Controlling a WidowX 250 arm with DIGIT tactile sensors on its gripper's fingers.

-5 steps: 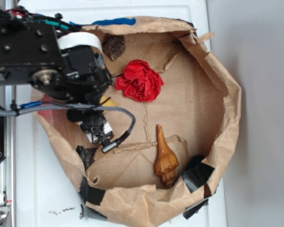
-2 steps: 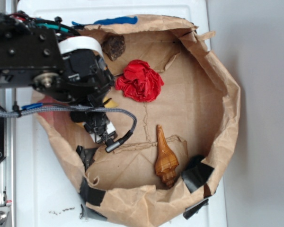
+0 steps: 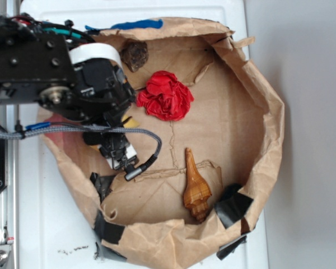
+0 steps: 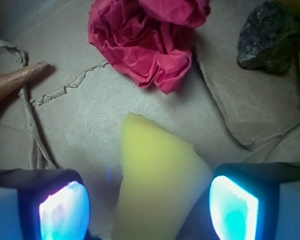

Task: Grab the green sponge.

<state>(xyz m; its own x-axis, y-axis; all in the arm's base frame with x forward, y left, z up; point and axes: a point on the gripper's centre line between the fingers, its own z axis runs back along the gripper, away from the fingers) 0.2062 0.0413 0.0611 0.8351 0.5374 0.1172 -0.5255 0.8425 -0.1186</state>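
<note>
The black arm reached in from the left, its wrist bent downward. The gripper [image 4: 149,207] pointed down with its 2 fingers [image 4: 64,212] spread wide apart, their inner pads glowing blue-white, touching nothing.

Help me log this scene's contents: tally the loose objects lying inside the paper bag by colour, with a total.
Yellow: 1, the green sponge
Red: 1, the cloth ball
Orange-brown: 1, the seashell
Dark grey: 1, the rock
Total: 4
</note>
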